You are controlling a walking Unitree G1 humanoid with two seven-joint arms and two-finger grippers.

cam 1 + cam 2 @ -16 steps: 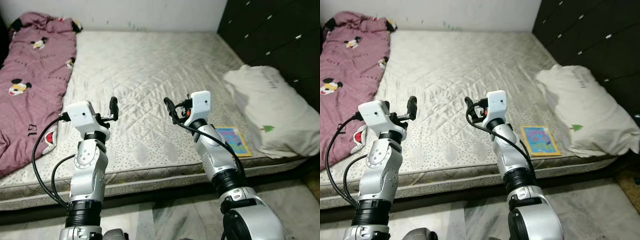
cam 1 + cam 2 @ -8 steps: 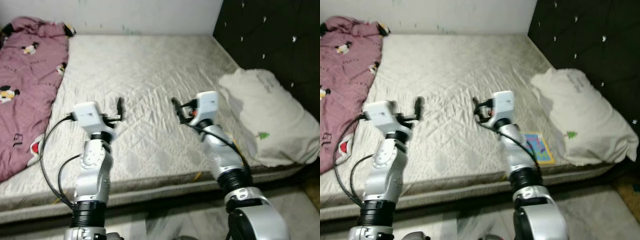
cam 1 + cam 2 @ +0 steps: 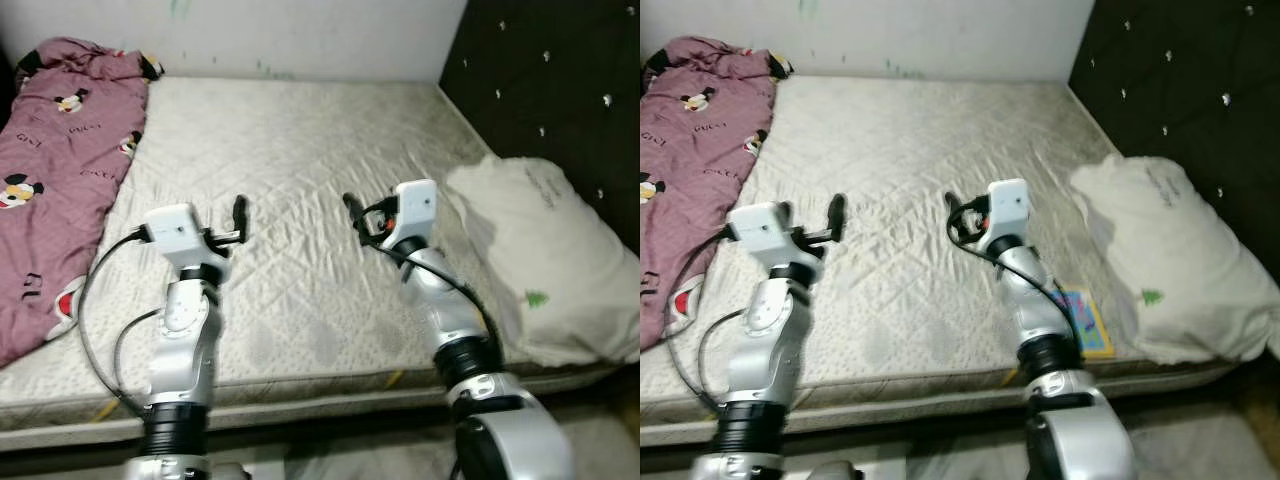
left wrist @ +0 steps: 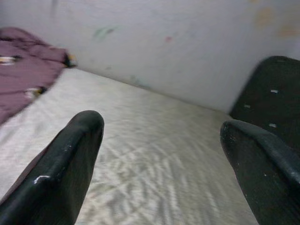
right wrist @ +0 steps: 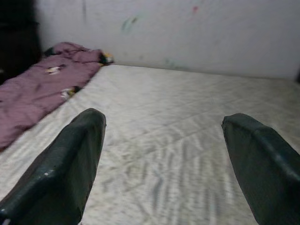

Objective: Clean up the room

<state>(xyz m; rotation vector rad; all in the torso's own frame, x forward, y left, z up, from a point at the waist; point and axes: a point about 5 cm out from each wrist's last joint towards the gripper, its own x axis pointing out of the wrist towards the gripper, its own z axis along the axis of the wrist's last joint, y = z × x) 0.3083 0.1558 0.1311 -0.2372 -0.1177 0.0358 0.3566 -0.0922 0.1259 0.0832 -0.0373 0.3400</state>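
Before the robot, as the left eye view shows, lies a wide bed with a grey-white quilted mattress [image 3: 300, 180]. On its far left side a purple blanket printed with cartoon mice [image 3: 60, 170] is spread in loose folds. A white pillow with a small green tree mark [image 3: 540, 260] rests at the right edge, below the black tufted headboard [image 3: 550, 80]. Both arms are raised over the near part of the mattress. The left tool [image 3: 238, 216] and the right tool [image 3: 352, 214] hang above the bare quilt and touch nothing.

From the right eye view, one more thing appears: a thin book with a bright blue and yellow cover [image 3: 1088, 322]. It lies flat near the front edge of the mattress, just beside the pillow and partly behind the right forearm. I judge this book the likely next thing to tidy. It lies below and to the right of the right tool, so the right arm is clearly the nearer one. Its long axis runs from the front edge toward the far wall.

Along the left wrist view, the two black fingers [image 4: 61, 164] stand wide apart, released, with only mattress and pale wall between them.

Along the right wrist view, the fingers [image 5: 65, 173] are also spread and hold nothing; the purple blanket is seen far off.
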